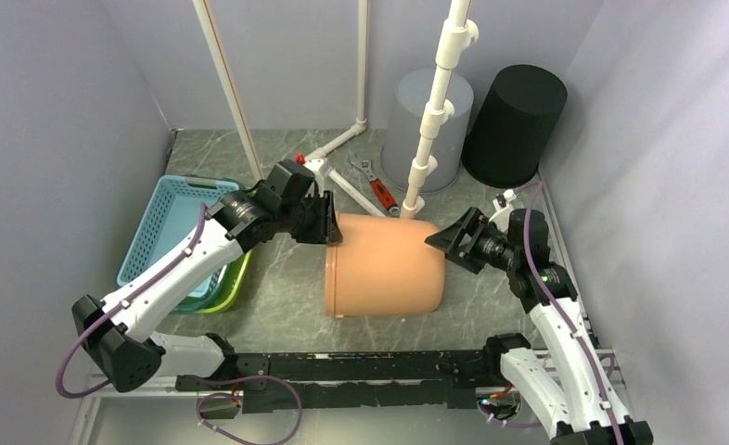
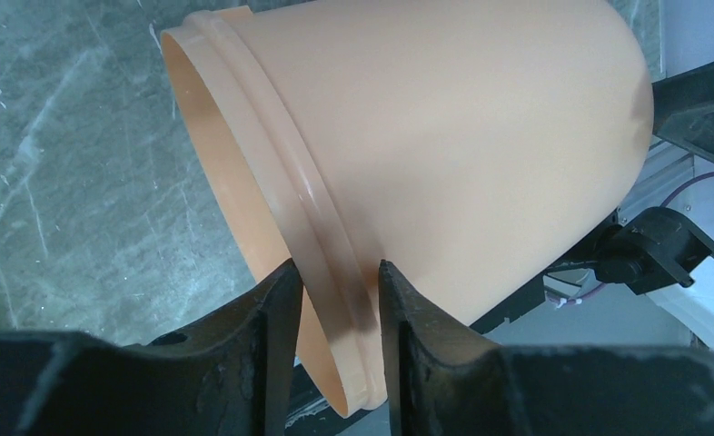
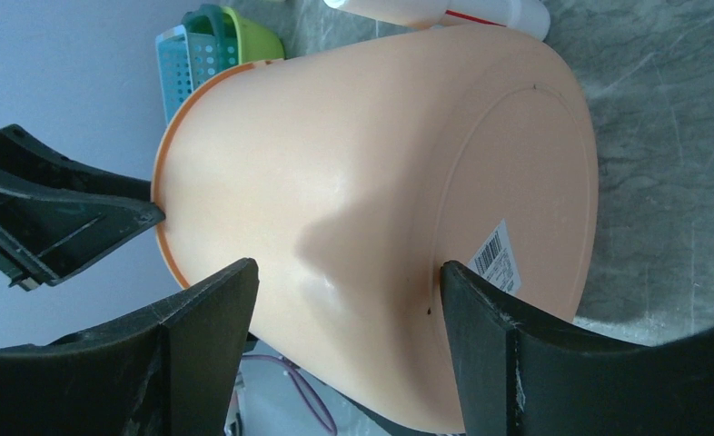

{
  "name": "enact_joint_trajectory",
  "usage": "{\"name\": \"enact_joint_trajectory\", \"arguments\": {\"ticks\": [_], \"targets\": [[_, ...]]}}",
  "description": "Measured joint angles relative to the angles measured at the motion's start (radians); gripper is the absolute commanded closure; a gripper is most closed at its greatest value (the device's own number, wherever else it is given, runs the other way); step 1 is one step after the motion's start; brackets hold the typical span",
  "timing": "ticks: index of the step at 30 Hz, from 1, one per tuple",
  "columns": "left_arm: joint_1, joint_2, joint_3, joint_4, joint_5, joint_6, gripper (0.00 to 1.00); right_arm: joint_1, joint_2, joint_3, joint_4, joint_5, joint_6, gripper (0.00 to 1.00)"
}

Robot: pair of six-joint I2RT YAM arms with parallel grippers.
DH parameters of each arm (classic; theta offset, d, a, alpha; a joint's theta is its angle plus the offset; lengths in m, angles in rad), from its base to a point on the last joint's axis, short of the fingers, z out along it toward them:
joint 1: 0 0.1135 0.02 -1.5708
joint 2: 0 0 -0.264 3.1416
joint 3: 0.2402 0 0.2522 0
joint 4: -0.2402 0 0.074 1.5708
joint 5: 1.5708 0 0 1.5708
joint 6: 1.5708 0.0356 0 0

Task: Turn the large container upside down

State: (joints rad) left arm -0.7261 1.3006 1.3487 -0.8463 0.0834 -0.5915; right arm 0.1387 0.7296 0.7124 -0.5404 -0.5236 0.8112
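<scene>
The left gripper (image 2: 340, 272) pinches the rim of the large container (image 1: 384, 264), which lies on its side on the table (image 1: 287, 306), base toward the right gripper (image 3: 349, 265), whose jaws stand apart close by that base.

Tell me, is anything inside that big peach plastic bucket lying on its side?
Only a bare strip of inner wall shows, just inside the rim of the peach plastic bucket. The rest of the inside is covered by its own side.
</scene>
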Motion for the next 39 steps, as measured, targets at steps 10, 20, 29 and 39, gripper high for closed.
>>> {"name": "enact_joint_trajectory", "arguments": {"ticks": [10,20,29,39], "targets": [[0.006,-0.102,-0.122,0.074,-0.001,-0.043,0.67,-0.009,-0.049,-0.063,0.1,-0.047,0.084,0.25],[0.021,-0.206,-0.259,0.203,0.0,-0.093,0.67,0.008,-0.077,-0.049,0.094,-0.061,0.121,0.25],[0.049,-0.272,-0.33,0.258,-0.023,-0.13,0.67,0.157,-0.095,0.031,0.069,0.074,0.135,0.26],[0.076,-0.327,-0.36,0.247,-0.119,-0.166,0.68,0.499,0.0,0.192,-0.067,0.376,0.123,0.3]]}}
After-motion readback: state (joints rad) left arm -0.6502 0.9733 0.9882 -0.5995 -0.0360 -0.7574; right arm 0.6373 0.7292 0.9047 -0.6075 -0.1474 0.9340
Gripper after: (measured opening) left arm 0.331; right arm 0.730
